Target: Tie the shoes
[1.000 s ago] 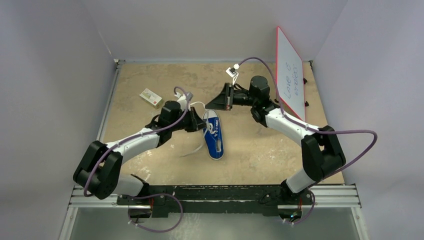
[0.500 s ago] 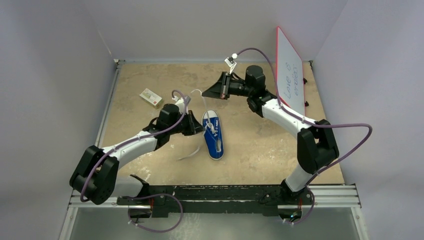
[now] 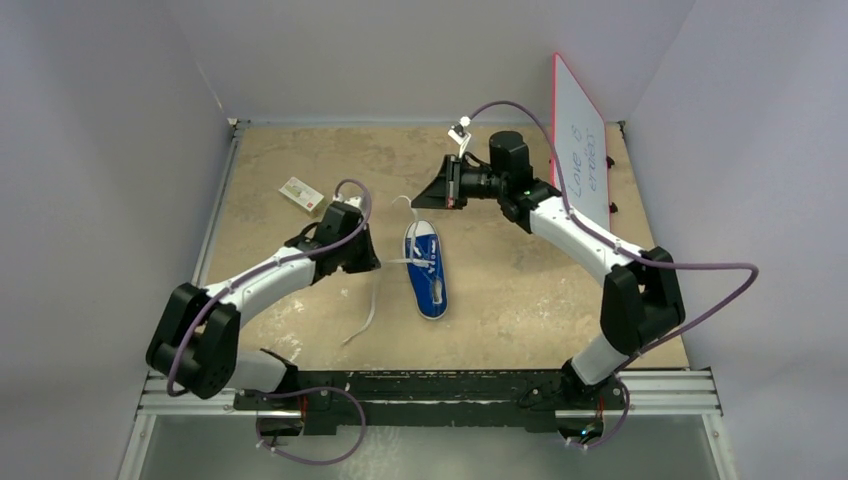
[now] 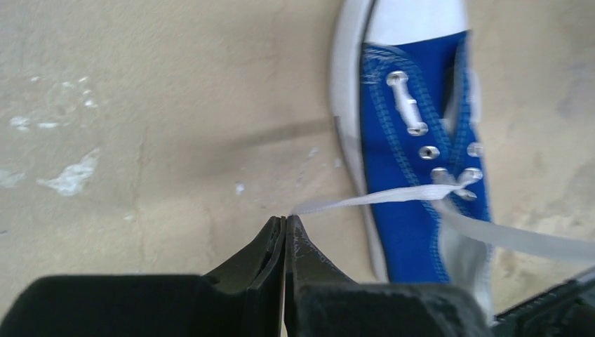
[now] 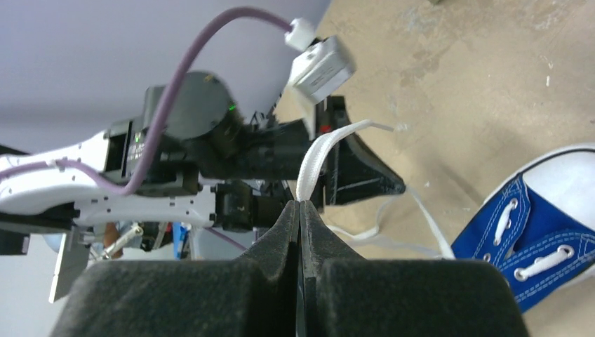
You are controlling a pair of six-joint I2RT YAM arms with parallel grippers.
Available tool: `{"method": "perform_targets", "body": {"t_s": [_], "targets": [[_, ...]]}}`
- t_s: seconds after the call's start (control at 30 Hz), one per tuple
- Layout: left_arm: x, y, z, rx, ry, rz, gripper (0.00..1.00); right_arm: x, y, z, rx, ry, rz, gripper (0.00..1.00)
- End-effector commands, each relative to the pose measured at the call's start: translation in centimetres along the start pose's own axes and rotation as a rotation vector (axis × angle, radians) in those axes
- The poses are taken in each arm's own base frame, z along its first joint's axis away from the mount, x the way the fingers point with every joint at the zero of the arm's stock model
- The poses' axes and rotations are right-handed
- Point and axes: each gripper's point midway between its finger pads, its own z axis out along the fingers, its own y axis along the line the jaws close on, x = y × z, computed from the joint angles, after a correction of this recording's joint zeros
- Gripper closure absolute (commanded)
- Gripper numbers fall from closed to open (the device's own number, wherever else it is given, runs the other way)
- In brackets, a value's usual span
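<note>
The left jaws are pinched fully shut on a flat white lace (image 4: 379, 199). It runs taut from their tips rightward to the metal eyelets of the blue canvas sneaker (image 3: 427, 272), which lies on the sandy table (image 3: 520, 300) between both sets of jaws. The right jaws, just beyond the smooth rubber toe cap (image 5: 568, 175), are clamped on the other lace (image 5: 313, 158), a woven ribbon. This looks like a tightening pull. Both sides should draw apart evenly and low, so the light shoe neither skids nor twists.
</note>
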Motion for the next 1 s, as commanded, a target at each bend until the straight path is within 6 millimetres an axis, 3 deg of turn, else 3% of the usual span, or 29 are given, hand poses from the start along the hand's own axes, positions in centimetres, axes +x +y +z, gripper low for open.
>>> {"method": "perform_targets", "body": {"t_s": [0.0,0.07,0.13,0.23,0.3,0.37,0.4,0.53,0.63,0.77,0.97], "targets": [[-0.2,3.0,-0.4,-0.202,0.06,0.04,0.93,0.4,3.0,-2.4,-0.035,0.033,-0.117,1.0],[-1.8,3.2,-1.0,-0.237,0.003,0.056,0.7,0.6,3.1,-2.7,-0.028,0.053,-0.174,1.0],[-3.4,2.2,-1.2,-0.188,-0.069,0.08,0.56,1.1,2.8,-2.9,-0.017,0.069,-0.175,1.0],[-5.1,-0.4,-1.8,-0.05,-0.14,0.183,0.48,1.5,3.1,-3.2,-0.04,0.061,-0.192,1.0],[-4.9,-2.4,-2.0,0.094,-0.171,0.278,0.46,1.5,3.6,-3.3,-0.07,0.048,-0.182,1.0],[-4.3,-4.0,-2.1,0.19,-0.219,0.426,0.36,1.4,3.9,-3.6,-0.073,0.046,-0.189,1.0],[-5.0,-5.0,-2.4,0.228,-0.285,0.524,0.35,1.3,4.1,-3.7,-0.08,0.04,-0.208,1.0],[-4.0,-5.5,-0.9,0.304,-0.32,0.757,0.37,0.9,4.8,-3.9,-0.094,0.039,-0.235,1.0],[-2.6,-5.7,0.9,0.359,-0.249,0.838,0.43,0.5,5.2,-4.3,-0.062,0.053,-0.268,1.0],[-2.3,-7.4,2.4,0.457,-0.239,0.814,0.58,-0.5,5.4,-4.3,-0.038,0.053,-0.292,1.0],[-2.1,-8.9,3.4,0.549,-0.278,0.7,0.64,-0.2,5.1,-3.8,-0.055,0.061,-0.261,1.0]]}}
